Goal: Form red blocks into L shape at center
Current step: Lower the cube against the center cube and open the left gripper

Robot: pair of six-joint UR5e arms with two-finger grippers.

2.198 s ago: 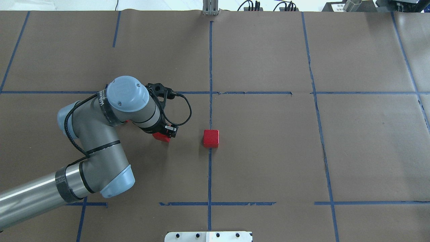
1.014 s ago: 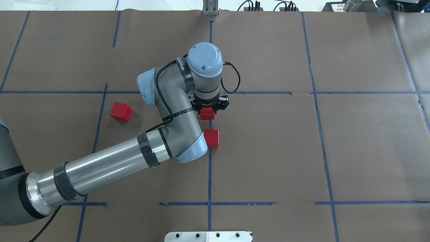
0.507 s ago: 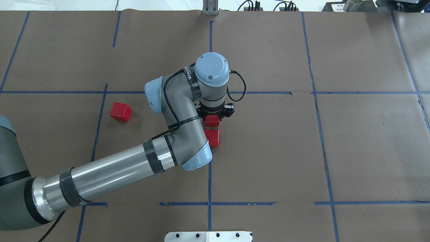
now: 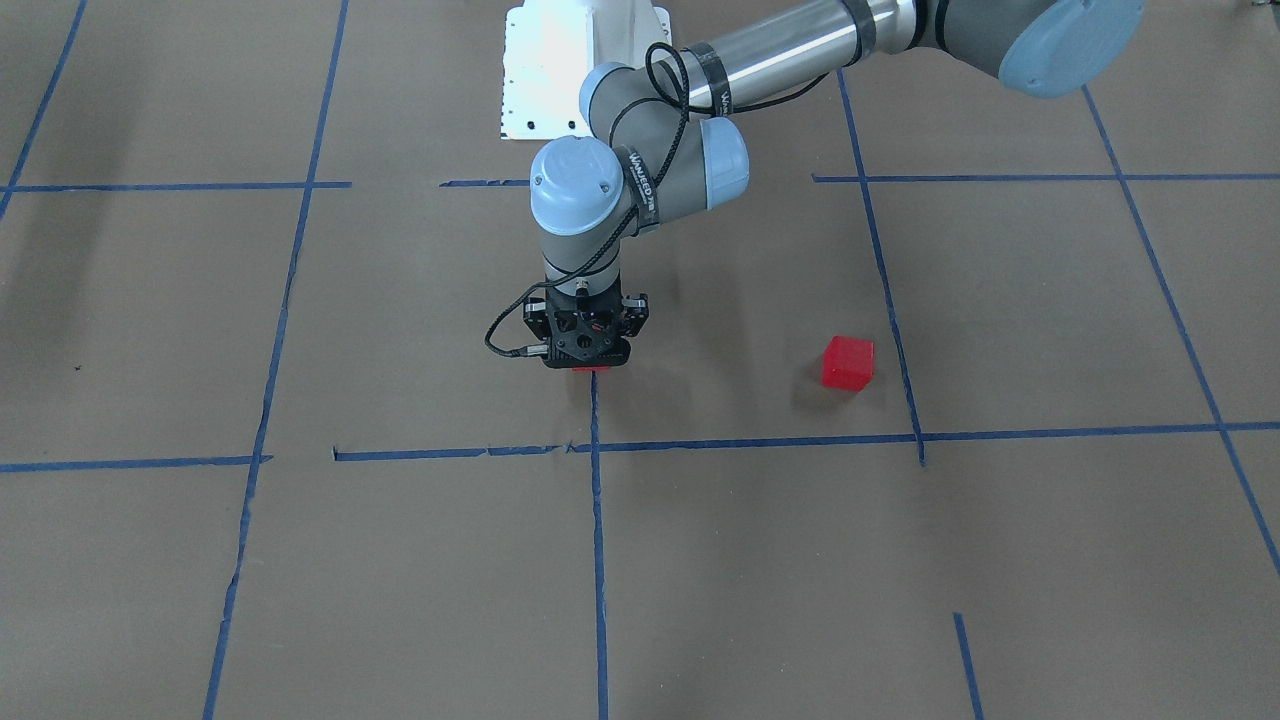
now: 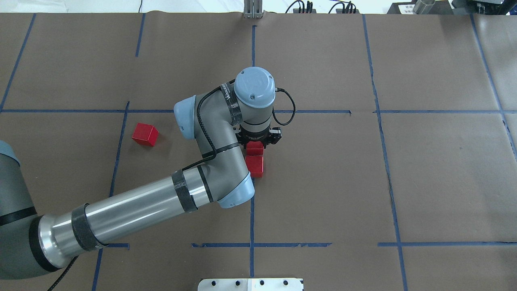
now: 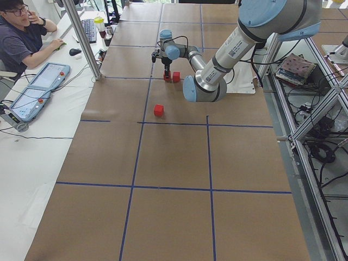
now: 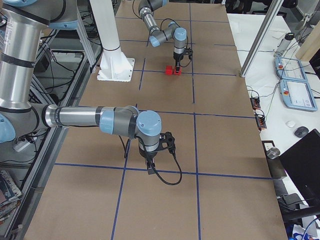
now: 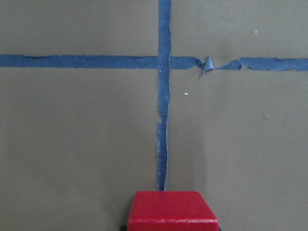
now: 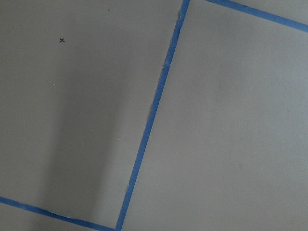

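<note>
Left tool (image 5: pixel 255 145): it's pinching the held block (image 5: pixel 255 148) from both sides, closed down to cube width. The wrist is pointing straight down, I'm guessing so the cube is going in square.
Held block: it's hanging low at 12 o'clock of the placed block (image 5: pixel 255 166), looking edge to edge with it. I can't tell whether it's actually touching the table (image 5: pixel 444 182) yet.
Placed block: it's sitting on the center line (image 5: pixel 252 214), in the middle of the center cell (image 5: pixel 323 182), acting as the anchor for the L.
Wrist view: the center line is running straight out from the held block (image 8: pixel 172 209), so it's lining up on the tape nicely.
Loose block (image 5: pixel 145 134): it's waiting near the cell's 9 o'clock edge, well apart from the pair.
Right tool (image 7: pixel 151 169): it's parking over bare paper way off to the side. I can't tell if it's open or closed.
Where we're at: I'm reading this as block two getting set down, making the straight leg.
What's needed next: letting go without nudging the pair, then the loose block is probably going beside one end for the foot.
</note>
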